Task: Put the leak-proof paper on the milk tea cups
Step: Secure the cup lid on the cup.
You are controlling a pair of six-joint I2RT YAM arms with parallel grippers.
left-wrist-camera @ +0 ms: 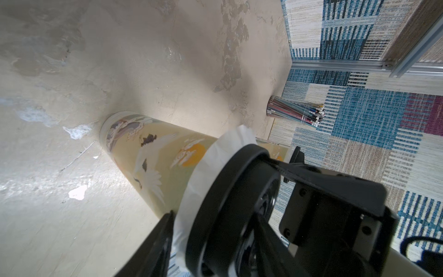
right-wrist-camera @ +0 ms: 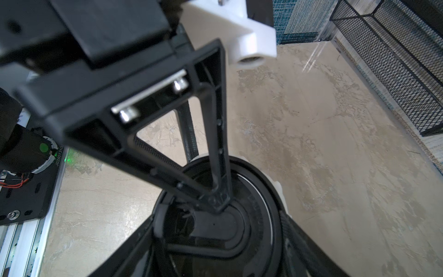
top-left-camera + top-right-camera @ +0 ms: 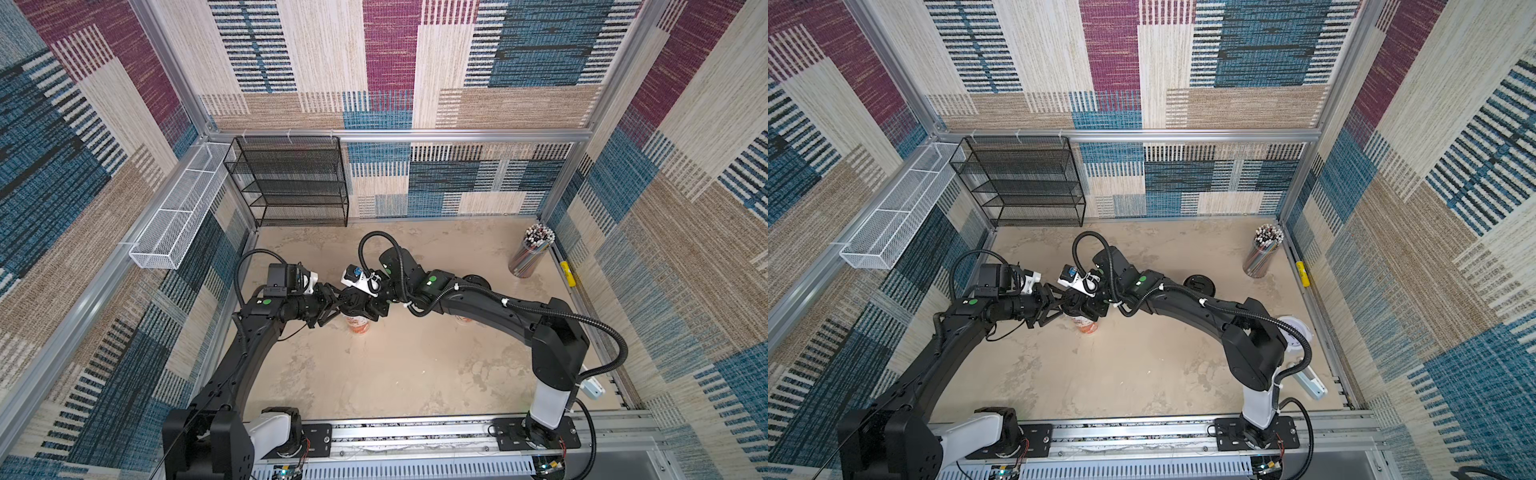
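Leak-proof paper (image 1: 206, 167) drapes the mouth of the milk tea cup (image 1: 153, 156), trapped under the black lid (image 1: 227, 191) my right gripper (image 2: 220, 230) clamps, seemingly to seat it, while my left gripper (image 3: 340, 306) brackets that rim, gripping or not I cannot tell.

Top views: bright, even, diffuse light from overhead. The mottled beige tabletop (image 3: 415, 374) shows only faint, soft-edged shadows below the black jointed robot arms (image 3: 478, 305). The wide-angle lens bows the silver aluminium frame posts (image 3: 895, 62) toward the picture edges, and fine detail is slightly soft. Left wrist view: pale sheen patches on the tabletop and a dimmer zone in one corner. The tall printed paper cup (image 1: 153, 158) is acceptably sharp; the black round plastic lid (image 1: 215, 203), close to the lens, is blurred. Right wrist view: the near black housing (image 2: 96, 31) is out of focus. A thin white glare arc runs along the lid, a bright streak crosses the tabletop, and a small green indicator light (image 2: 43, 147) casts a green glow.
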